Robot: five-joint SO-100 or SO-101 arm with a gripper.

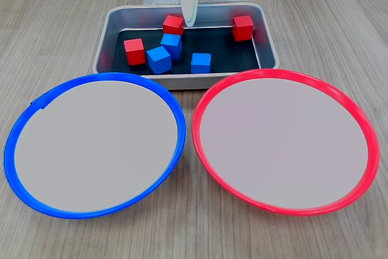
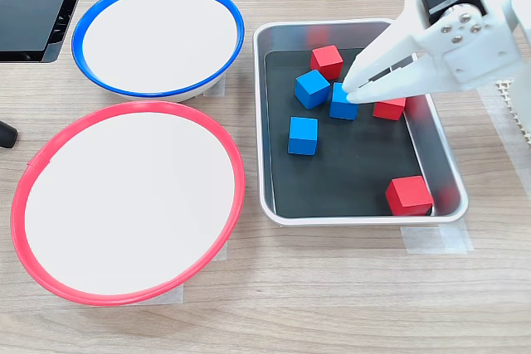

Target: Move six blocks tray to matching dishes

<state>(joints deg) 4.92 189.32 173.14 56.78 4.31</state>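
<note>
Tray [image 2: 358,215] long axis vertical (other fixed view: horizontal); gripper [image 2: 352,92] nearly closed above blue block [image 2: 340,106].

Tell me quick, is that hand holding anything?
Hand: fingertips close together above a blue block in the tray; it holds nothing.

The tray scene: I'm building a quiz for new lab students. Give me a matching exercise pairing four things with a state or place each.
Things:
1. blue-rimmed dish
2. tray
3. gripper
4. red-rimmed dish

States:
A. holds all six blocks
B. empty, right in a fixed view where the dishes lie nearest
C. over the tray
D. empty, left in that same view

Pairs: 1-D, 2-A, 3-C, 4-B
</note>
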